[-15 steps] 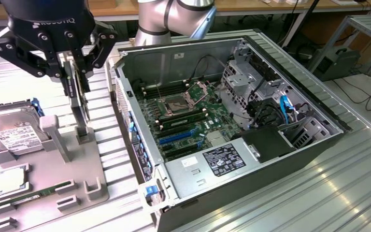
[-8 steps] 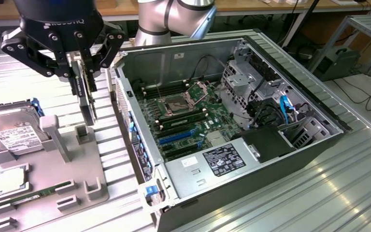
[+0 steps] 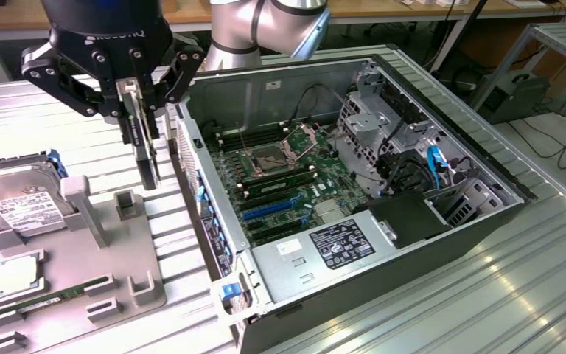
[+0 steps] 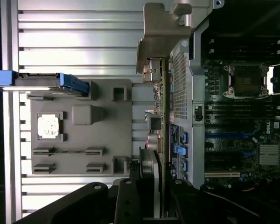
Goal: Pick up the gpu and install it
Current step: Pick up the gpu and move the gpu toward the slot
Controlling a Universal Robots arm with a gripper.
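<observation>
My gripper [image 3: 138, 103] hangs at the exterior view's upper left, shut on the top edge of the gpu [image 3: 148, 151]. The thin black card hangs upright and edge-on, lifted off the grey holder [image 3: 116, 251] and just outside the computer case's near wall [image 3: 200, 184]. In the wrist view the gpu [image 4: 159, 121] runs edge-on away from my gripper [image 4: 156, 198], ending in its silver bracket [image 4: 162, 32], and it lies alongside the case's perforated wall. The motherboard [image 3: 283, 184] lies open inside the case, with blue and black slots [image 3: 268, 209] near its front.
The grey holder carries a hard drive [image 3: 12, 203] with a white label, a square processor chip [image 3: 18, 269] and a narrow green memory stick [image 3: 52, 299]. Cables and a drive cage [image 3: 401, 147] crowd the case's far side. A power supply [image 3: 337, 247] sits at its near end.
</observation>
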